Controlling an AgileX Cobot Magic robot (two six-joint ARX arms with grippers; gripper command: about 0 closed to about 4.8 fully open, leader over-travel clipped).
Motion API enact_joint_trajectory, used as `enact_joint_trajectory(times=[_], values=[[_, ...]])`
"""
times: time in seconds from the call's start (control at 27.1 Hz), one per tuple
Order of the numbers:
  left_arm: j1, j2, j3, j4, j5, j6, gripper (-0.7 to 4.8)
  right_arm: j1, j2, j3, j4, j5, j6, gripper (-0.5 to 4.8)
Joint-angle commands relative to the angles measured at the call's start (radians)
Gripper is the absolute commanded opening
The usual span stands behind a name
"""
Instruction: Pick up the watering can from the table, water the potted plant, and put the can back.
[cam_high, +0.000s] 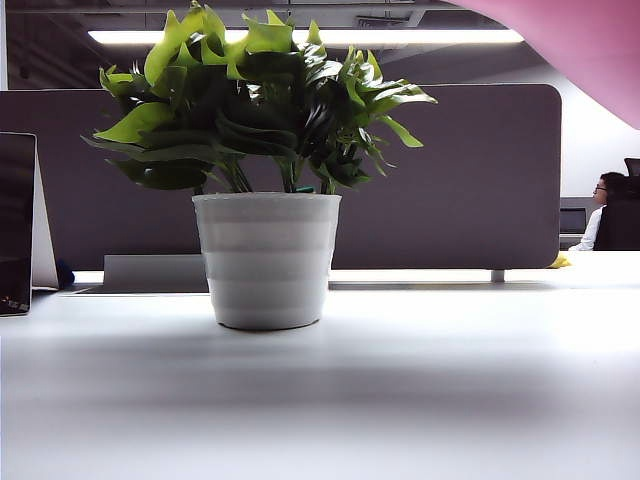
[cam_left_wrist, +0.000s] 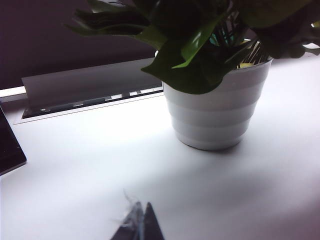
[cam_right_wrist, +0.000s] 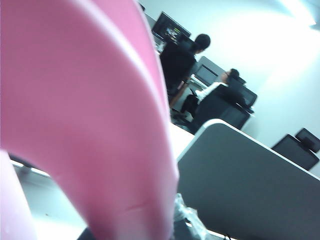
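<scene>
The potted plant (cam_high: 265, 260) stands in its white ribbed pot at mid-table (cam_high: 450, 380), leaves spreading wide above the rim. The pink watering can (cam_high: 590, 40) hangs high in the exterior view's upper right corner, off the table and to the right of the leaves. In the right wrist view the can (cam_right_wrist: 85, 115) fills most of the picture, and my right gripper (cam_right_wrist: 132, 235) is shut on it, only dark finger edges showing beside the pink. My left gripper (cam_left_wrist: 141, 212) is shut and empty, low over the table (cam_left_wrist: 75, 165) a short way from the pot (cam_left_wrist: 215, 115).
A dark grey divider panel (cam_high: 480, 190) runs behind the plant. A dark screen-like object (cam_high: 15, 225) leans at the far left table edge. A cable slot (cam_left_wrist: 90, 100) lies along the table's back. A seated person (cam_high: 603, 205) is beyond the divider on the right.
</scene>
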Motion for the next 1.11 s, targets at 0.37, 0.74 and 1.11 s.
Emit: enact_joint_trajectory(times=[0.37, 0.74, 1.11], values=[[0.002, 0.001, 0.001, 0.008, 0.002, 0.0, -0.05, 0.001, 0.0, 0.021, 0.095, 0.037, -0.067, -0.06], [0.002, 0.001, 0.001, 0.008, 0.002, 0.0, -0.05, 0.001, 0.007, 0.027, 0.142, 0.036, -0.098, -0.06], [0.002, 0.001, 0.001, 0.008, 0.002, 0.0, -0.05, 0.025, 0.028, 0.061, 0.142, 0.035, -0.15, -0.06]])
